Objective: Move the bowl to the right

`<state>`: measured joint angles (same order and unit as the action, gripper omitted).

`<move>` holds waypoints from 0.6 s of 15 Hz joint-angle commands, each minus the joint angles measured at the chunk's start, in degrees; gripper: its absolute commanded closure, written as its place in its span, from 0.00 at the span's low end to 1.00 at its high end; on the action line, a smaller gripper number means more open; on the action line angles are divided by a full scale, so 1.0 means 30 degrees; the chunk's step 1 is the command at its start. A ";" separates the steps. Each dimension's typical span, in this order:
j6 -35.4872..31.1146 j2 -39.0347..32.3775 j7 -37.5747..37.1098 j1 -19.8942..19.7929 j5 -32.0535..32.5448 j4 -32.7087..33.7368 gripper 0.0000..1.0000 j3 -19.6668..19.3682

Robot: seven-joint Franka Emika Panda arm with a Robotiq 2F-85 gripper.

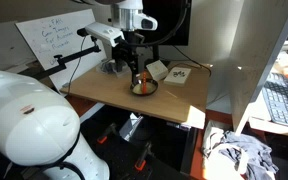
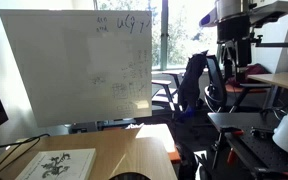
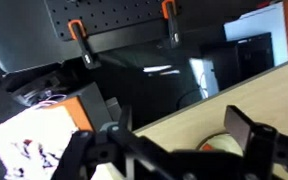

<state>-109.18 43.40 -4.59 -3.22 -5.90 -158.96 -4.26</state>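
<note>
Exterior view: The bowl is found near the middle of the bench, just beside a white paper card. The gripper hangs well above the bench and not directly over the bowl. There is no contact.

Exterior view: The bench and the paper card are seen in front of a whiteboard. A dark curved edge is noted at the bottom border. It may be the bowl, but this cannot be established. The gripper is made out at the upper right here.

Wrist view: The gripper is seen with its fingers spread well apart over the bench. Nothing is clamped between them. The bowl cannot be identified with certainty below.

Assessment: The approach is judged to be far from complete. The grasp, the transfer to the right and the release are judged to be outstanding.
</note>
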 commanded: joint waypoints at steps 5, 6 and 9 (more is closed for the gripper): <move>0.0055 -0.0015 0.0134 -0.0223 -0.0136 0.0033 0.00 0.0202; -0.0363 -0.0496 -0.0144 -0.0164 -0.0563 0.0187 0.00 0.0159; -0.3402 -0.3498 -0.0621 0.0272 -0.2480 0.0921 0.00 0.0188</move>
<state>-113.05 41.45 -4.69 -3.19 -8.77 -158.88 -4.10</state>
